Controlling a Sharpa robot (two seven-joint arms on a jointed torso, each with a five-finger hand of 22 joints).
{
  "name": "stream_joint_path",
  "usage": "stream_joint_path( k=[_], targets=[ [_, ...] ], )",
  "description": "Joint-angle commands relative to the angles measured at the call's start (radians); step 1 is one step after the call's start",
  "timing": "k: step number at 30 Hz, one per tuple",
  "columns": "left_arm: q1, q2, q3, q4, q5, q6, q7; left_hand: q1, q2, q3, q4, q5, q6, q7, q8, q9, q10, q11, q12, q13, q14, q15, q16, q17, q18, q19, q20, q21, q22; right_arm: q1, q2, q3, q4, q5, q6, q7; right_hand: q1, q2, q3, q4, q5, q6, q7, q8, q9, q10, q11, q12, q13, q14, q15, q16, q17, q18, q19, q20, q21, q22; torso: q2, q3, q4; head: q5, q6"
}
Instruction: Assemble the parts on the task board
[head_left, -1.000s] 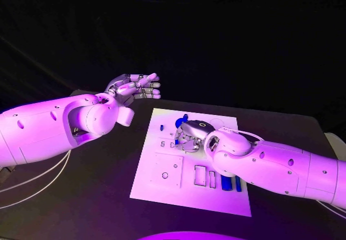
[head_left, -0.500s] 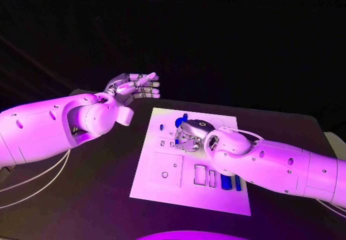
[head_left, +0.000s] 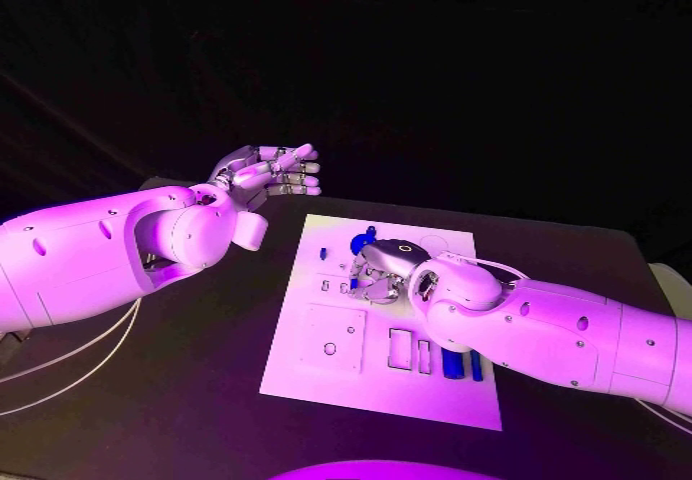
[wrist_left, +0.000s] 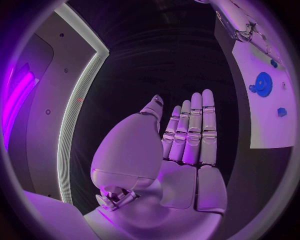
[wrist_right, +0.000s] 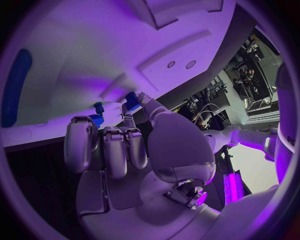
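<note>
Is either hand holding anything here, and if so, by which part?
The left hand holds nothing, fingers straight. The right hand touches a small blue part at its fingertips; a firm hold cannot be told.

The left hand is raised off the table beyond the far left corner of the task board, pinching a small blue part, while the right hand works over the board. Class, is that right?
Not quite. The left hand holds nothing: the left wrist view shows its fingers straight and apart, palm bare. The rest stands: it is raised off the table beyond the task board's far left corner, while the right hand works over the board.
</note>
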Motion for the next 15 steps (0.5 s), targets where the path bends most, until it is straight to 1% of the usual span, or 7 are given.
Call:
stream_joint_path(
  k=[1,7,10,15],
  targets=[
    [0.001,0.001,0.001,0.001,0.002,0.021,0.010,0.012,0.000,-0.001,-0.007,-0.003,0.007,0.001,-0.005,-0.001,0.009,0.002,-0.004,-0.001,-0.006,-0.001,-0.006,0.001,0.003,-0.005,-0.001,-0.005,-0.001,-0.003,-0.001,-0.002,-0.001,-0.017,0.021,-0.019,-0.006,-0.004,-0.007,-0.001,-0.004,-0.003,0.003,-0.005,-0.001,0.082,0.002,-0.006,0.239,0.104,0.006,0.002,0.253,-0.011,-0.001,0.005,-0.003,0.025,0.000,-0.0005,0.0000,-0.001,0.001],
    [0.001,0.001,0.001,0.001,0.002,0.021,0.009,0.012,0.000,-0.001,-0.007,-0.003,0.007,0.001,-0.005,-0.001,0.009,0.002,-0.004,-0.001,-0.006,-0.001,-0.006,0.001,0.003,-0.005,-0.001,-0.005,-0.001,-0.003,-0.001,-0.002,0.000,-0.019,0.018,-0.020,-0.008,-0.007,-0.011,0.000,-0.005,-0.005,0.004,-0.007,-0.001,0.081,0.003,-0.007,0.238,0.103,0.007,0.001,0.251,-0.010,-0.002,0.006,-0.004,0.024,0.000,0.0000,-0.0005,-0.001,0.001],
    [0.001,0.001,0.001,0.001,0.002,0.021,0.010,0.012,0.000,-0.001,-0.007,-0.003,0.007,0.001,-0.005,-0.001,0.009,0.002,-0.004,-0.001,-0.006,-0.001,-0.006,0.001,0.003,-0.005,-0.001,-0.005,-0.001,-0.003,-0.001,-0.002,0.000,-0.020,0.017,-0.021,-0.010,-0.009,-0.013,0.001,-0.006,-0.006,0.005,-0.009,-0.001,0.080,0.004,-0.009,0.236,0.103,0.007,0.001,0.251,-0.010,-0.002,0.006,-0.006,0.023,0.000,-0.0006,-0.0007,-0.002,0.002],
    [0.001,0.001,0.001,0.001,0.002,0.021,0.009,0.012,0.000,-0.001,-0.007,-0.003,0.007,0.001,-0.005,-0.001,0.009,0.002,-0.004,-0.001,-0.006,-0.001,-0.006,0.001,0.003,-0.005,-0.001,-0.005,-0.001,-0.003,-0.001,-0.002,0.000,-0.021,0.016,-0.022,-0.012,-0.011,-0.018,0.003,-0.009,-0.010,0.007,-0.012,-0.001,0.078,0.005,-0.011,0.234,0.103,0.008,0.000,0.249,-0.010,-0.003,0.007,-0.008,0.022,0.001,-0.0003,0.0004,-0.002,0.002]
  ],
)
